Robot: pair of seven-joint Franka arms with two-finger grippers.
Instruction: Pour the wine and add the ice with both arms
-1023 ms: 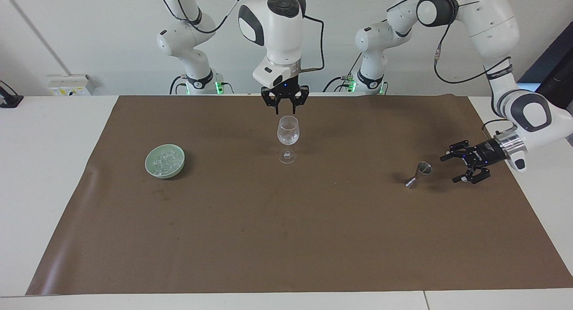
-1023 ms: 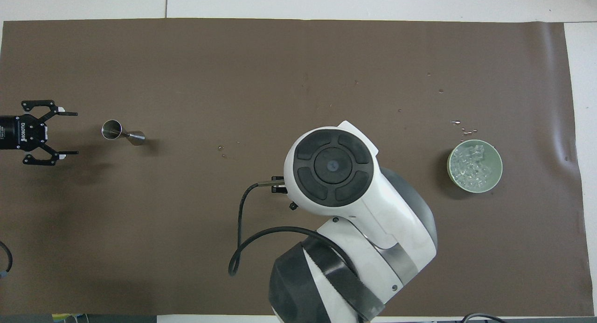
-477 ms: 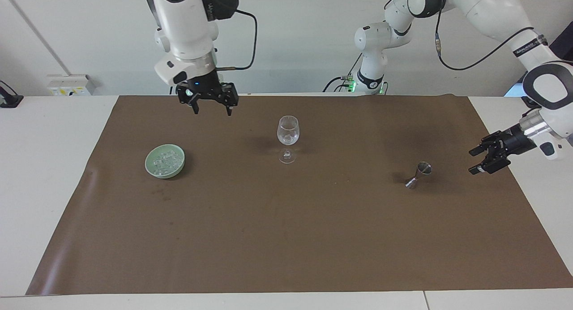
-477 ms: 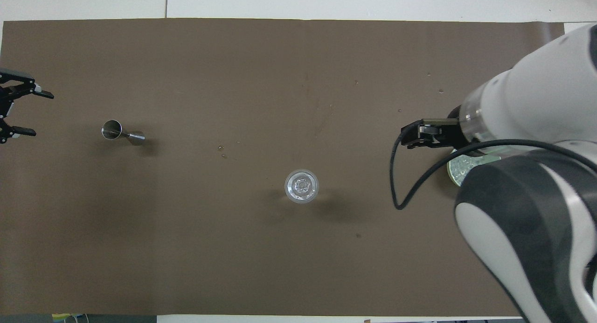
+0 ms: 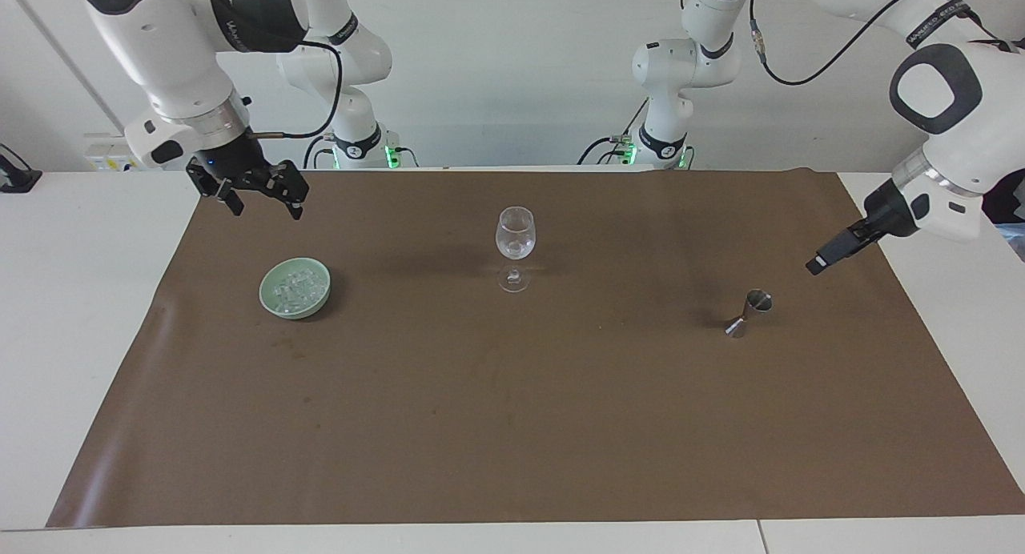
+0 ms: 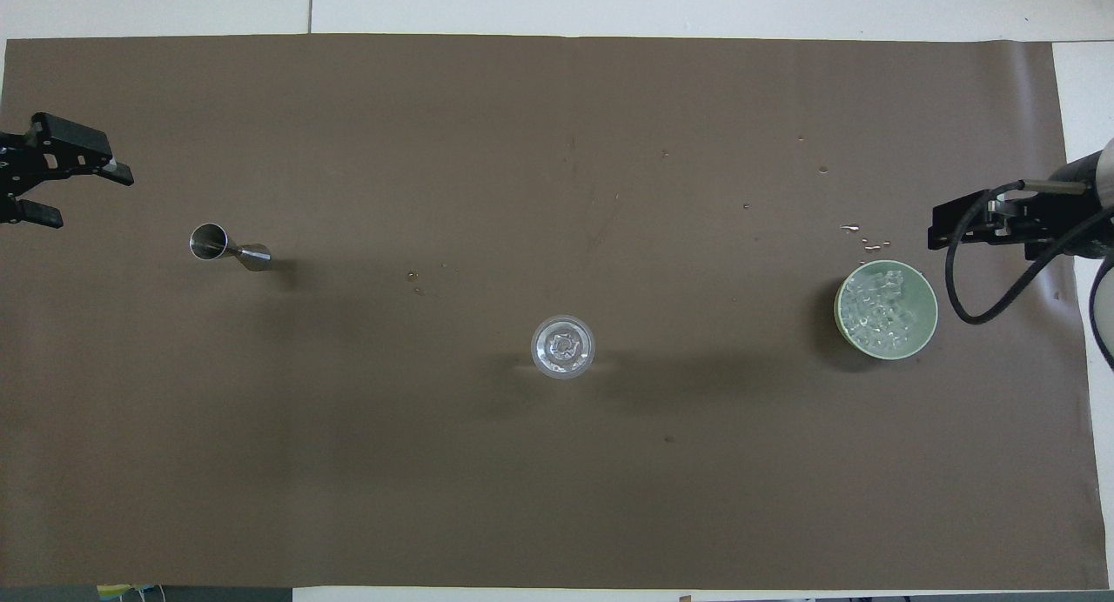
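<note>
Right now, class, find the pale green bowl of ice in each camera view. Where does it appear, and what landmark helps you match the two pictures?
Facing view: the green bowl sits at the picture's left, on the brown mat.
Overhead view: the green bowl sits at the picture's right edge of the mat.
Shared landmark: the wine glass stands mid-mat in both views.

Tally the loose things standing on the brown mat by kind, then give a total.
Clear stemmed wine glass: 1
Pale green round bowl holding a heap of small clear ice chunks: 1
Small steel hourglass-shaped jigger: 1
Total: 3
</note>
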